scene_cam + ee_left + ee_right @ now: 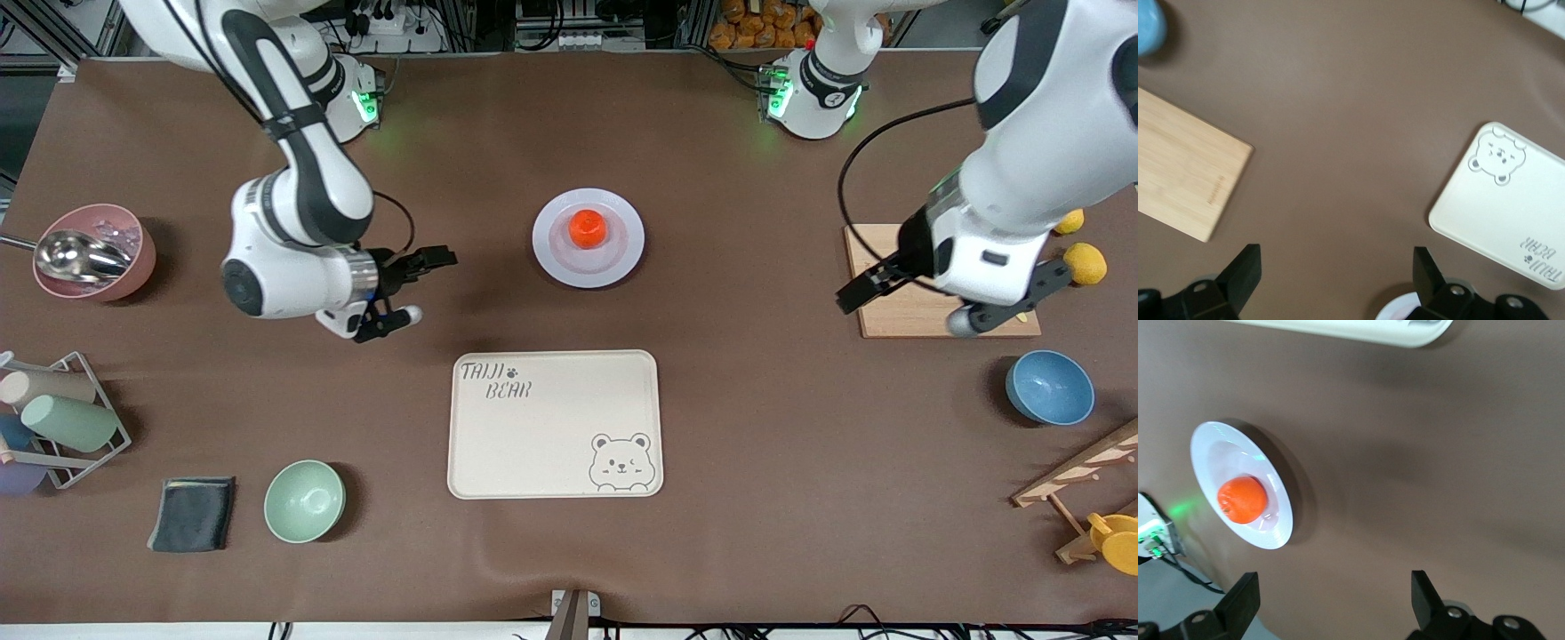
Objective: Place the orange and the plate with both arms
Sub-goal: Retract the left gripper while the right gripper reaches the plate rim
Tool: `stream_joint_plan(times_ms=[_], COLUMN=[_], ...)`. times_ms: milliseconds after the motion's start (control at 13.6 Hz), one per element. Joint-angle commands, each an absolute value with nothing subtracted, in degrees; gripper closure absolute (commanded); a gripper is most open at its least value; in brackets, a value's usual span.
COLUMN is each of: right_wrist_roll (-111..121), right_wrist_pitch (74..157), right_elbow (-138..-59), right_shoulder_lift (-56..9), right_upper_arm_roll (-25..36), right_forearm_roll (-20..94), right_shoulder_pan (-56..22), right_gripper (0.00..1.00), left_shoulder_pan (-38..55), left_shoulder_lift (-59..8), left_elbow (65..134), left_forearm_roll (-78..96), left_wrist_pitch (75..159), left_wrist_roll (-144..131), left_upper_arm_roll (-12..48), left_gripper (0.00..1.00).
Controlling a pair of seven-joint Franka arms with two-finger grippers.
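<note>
Orange (588, 228) sits in the well of the plate (588, 238), mid-table, farther from the front camera than the cream tray (555, 424). Tray print reads "TAIJI BEAR" with a paw mark, plus a bear face in one corner; same wording shows in the left wrist view (1498, 200). No other readable labels.

Right gripper (418, 286) hangs over bare brown table, fingers spread wide, holding nothing. Plate and orange lie toward the left arm's end from it, well apart from its fingertips; right wrist view shows them ahead of the open fingers (1238, 607), orange (1243, 500) on plate (1271, 527), nothing between the tips. The tray is nearer the camera than this gripper. A pink bowl (98, 253) with a metal scoop (76, 253) lies toward the right arm's end from it.

Left gripper (956, 298) hangs high over bare table beside the wooden board (889, 311), fingers wide apart, empty. Left wrist view shows board (1185, 173), tray and a sliver of plate rim (1395, 310) by its fingertips (1238, 273). Plate and orange are toward the right arm's end from it, well apart. Two lemons (1085, 262) just beside the arm's wrist; blue bowl (1049, 387) nearer the camera than the board.

Also on the table: green bowl (304, 500), dark cloth (192, 514), cup rack (58, 427).
</note>
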State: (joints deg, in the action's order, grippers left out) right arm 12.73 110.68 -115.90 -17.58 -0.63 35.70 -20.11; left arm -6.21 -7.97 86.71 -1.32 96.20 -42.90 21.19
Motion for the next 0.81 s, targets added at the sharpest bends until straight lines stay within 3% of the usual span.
stream_joint_plan(times_ms=[0, 220, 513, 733], right_wrist_roll=[13.27, 13.18, 13.18, 13.1], right_wrist_pitch=[112.67, 117.93, 119.53, 123.12], right_elbow=[-119.61, -123.21, -123.75, -123.92], right_shoulder_lift=[-17.57, -17.75, -20.39, -21.62], right_upper_arm_roll=[-0.18, -0.18, -0.18, -0.18], right_forearm_roll=[41.89, 43.42, 46.73, 51.41], right_shoulder_pan=[-22.31, -25.65, -28.12, -31.98], right_gripper=[0.0, 0.0, 0.0, 0.0], left_shoulder_pan=[-10.88, -15.02, -2.75, -2.63], left_shoulder_lift=[-6.07, -3.97, -2.81, -1.85], left_elbow=[86.49, 86.48, 86.57, 86.66], left_forearm_roll=[-2.64, -2.46, -1.58, -0.89], left_wrist_pitch=[93.35, 91.42, 87.9, 86.75], left_wrist_roll=[-35.63, -27.89, -20.15, -16.08], left_upper_arm_roll=[21.8, 21.71, 6.36, 5.45], left_gripper=[0.0, 0.0, 0.0, 0.0])
